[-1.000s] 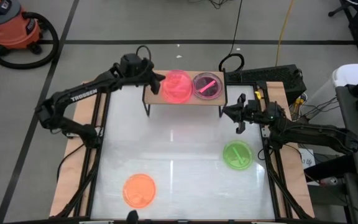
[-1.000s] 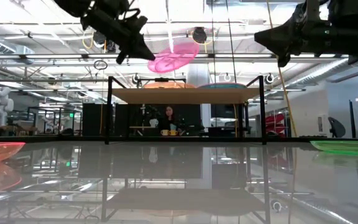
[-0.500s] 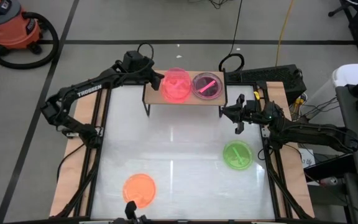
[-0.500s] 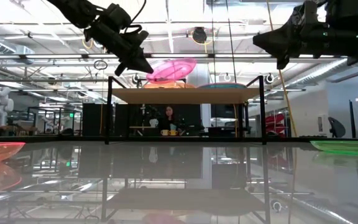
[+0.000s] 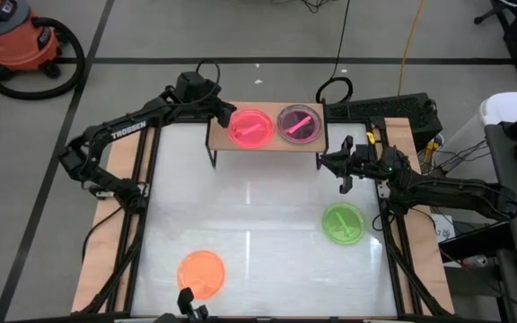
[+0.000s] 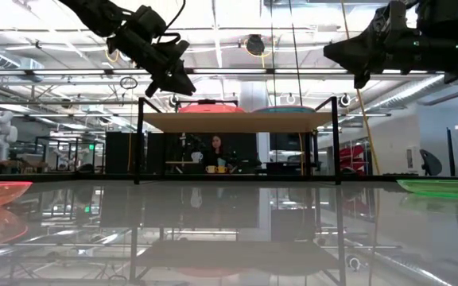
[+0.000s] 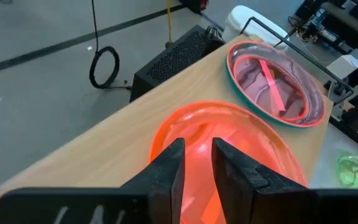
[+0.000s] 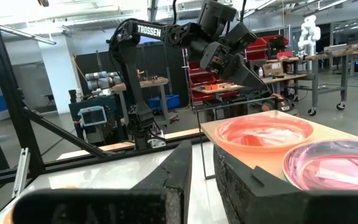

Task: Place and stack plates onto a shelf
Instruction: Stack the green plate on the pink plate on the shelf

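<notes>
**Q:** Plate position: where is the pink plate [image 5: 250, 127] at this moment?

**A:** It lies flat on the shelf [image 5: 218, 137], toward the shelf's left end. Half a second ago it hung tilted in the left gripper [image 5: 225, 114]; now it has dropped onto an orange plate already there. Just beside it, toward the right end, sits a stack [image 5: 299, 124] with a pink plate nested in a green-rimmed one.

**Q:** And the grippers?

**A:** The left gripper's fingers have parted to a narrow gap and hold nothing, at the shelf's left edge. The right gripper [image 5: 342, 165] waits off the shelf's right end, fingers a narrow slit, empty.

**Q:** What remains?

**A:** 2 plates show on the table: green [image 5: 342, 223] near its right edge, orange [image 5: 201, 273] near its front edge. Both likely still need shelving.
</notes>
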Motion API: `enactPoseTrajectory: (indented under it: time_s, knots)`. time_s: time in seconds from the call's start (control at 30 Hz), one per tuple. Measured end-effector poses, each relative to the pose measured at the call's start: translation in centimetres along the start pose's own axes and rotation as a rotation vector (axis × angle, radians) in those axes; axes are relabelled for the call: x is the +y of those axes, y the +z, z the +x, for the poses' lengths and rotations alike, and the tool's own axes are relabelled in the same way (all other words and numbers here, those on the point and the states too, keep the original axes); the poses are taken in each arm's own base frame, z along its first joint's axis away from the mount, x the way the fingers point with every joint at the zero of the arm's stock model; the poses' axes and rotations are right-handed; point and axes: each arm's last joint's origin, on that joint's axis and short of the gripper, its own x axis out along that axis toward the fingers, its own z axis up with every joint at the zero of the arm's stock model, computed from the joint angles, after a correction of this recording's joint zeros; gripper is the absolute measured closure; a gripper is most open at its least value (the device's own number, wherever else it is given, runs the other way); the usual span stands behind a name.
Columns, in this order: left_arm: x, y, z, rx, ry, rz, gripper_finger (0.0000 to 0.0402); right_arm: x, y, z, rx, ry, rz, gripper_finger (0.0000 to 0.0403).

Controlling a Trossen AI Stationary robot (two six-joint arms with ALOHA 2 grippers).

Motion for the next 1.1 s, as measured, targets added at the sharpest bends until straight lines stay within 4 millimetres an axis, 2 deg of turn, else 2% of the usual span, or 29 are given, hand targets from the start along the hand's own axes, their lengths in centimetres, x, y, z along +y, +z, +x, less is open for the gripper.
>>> enactPoseTrajectory:
  time_s: [0.07,0.13,0.2,0.27,0.33,0.4,0.5,0.6,0.73,0.9,1.1]
  knots:
    - [-0.2,0.5,-0.6,-0.036,-0.014,0.034,0.0316,0.0,0.0,0.0,0.000,0.000,0.000,0.0353]
    - [-1.4,1.5,-1.8,-0.114,-0.147,0.093,0.0316,0.0,0.0,0.0,0.001,0.001,0.000,0.0353]
    - [-3.7,2.6,-3.8,-0.211,-0.322,0.169,0.0316,0.0,0.0,0.0,0.003,0.003,0.001,0.0353]
    - [-6.5,3.3,-6.1,-0.319,-0.419,0.257,0.0316,0.0,0.0,0.0,0.004,0.003,-0.001,0.0353]
    - [-8.7,3.5,-8.4,-0.409,-0.427,0.344,0.0316,0.0,-0.1,0.0,0.008,0.002,-0.004,0.0353]
    - [-9.9,3.0,-10.6,-0.454,-0.382,0.393,0.0316,0.0,-0.2,0.0,0.020,0.001,0.000,0.0353]
    - [-11.3,1.2,-13.3,-0.506,-0.343,0.437,0.0316,-0.1,-0.6,0.0,0.060,-0.007,0.012,0.0353]
    - [-11.7,-1.9,-14.2,-0.528,-0.303,0.426,0.0316,-0.1,-0.8,0.0,0.085,-0.012,0.003,0.0353]
    - [-11.6,-6.6,-13.8,-0.581,-0.308,0.365,0.0316,-0.1,-0.8,0.0,0.101,-0.015,0.009,0.0353]
    - [-11.0,-11.9,-12.2,-0.670,-0.359,0.313,0.0316,-0.1,0.8,1.0,0.273,-0.060,0.029,0.0353]
    - [-10.0,-14.8,-11.4,-0.729,-0.328,0.272,0.0316,0.3,2.0,1.7,0.362,-0.095,-0.037,0.0353]
